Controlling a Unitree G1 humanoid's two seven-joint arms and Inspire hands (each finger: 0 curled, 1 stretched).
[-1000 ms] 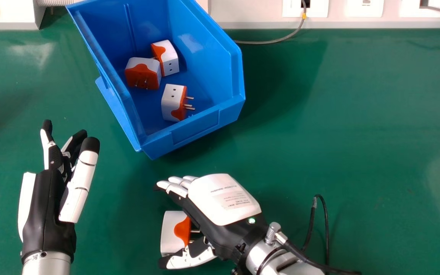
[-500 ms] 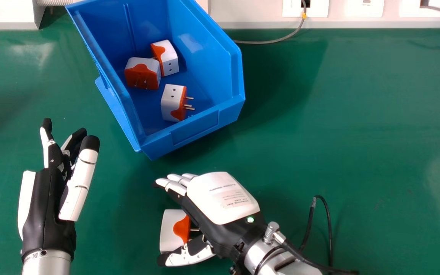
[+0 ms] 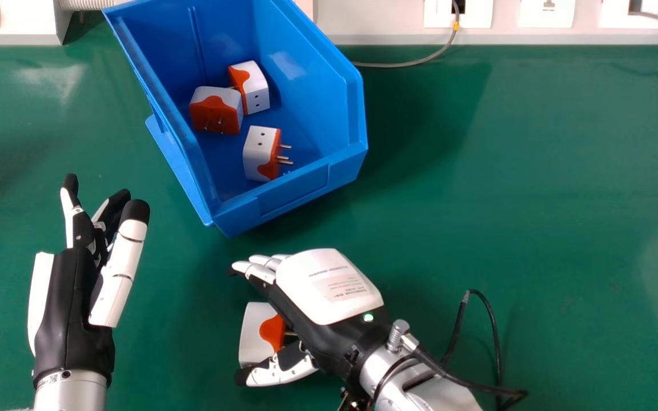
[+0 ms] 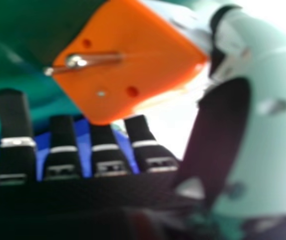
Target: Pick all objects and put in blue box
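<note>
In the head view my right hand [image 3: 329,291] is below the blue box [image 3: 292,200], its thumb and fingers around a white and orange plug adapter [image 3: 256,335]. The right hand view shows the adapter's orange pronged face [image 4: 132,60] between the thumb and fingers of my right hand [image 4: 263,120]. Inside the box lie three similar adapters: one at the back [image 3: 256,85], one at the left [image 3: 215,111] and one nearer the front [image 3: 260,153]. My left hand [image 3: 72,297] is at the left, fingers extended, holding nothing.
A green table [image 3: 506,188] lies beneath everything. Along its back edge runs a pale panel with white sockets [image 3: 546,12], and a grey cable [image 3: 414,61] rests near it. A black cable [image 3: 492,325] loops beside my right forearm.
My right hand has moved slightly up the head view toward the box, and the adapter has moved with it. The left hand has not moved.
</note>
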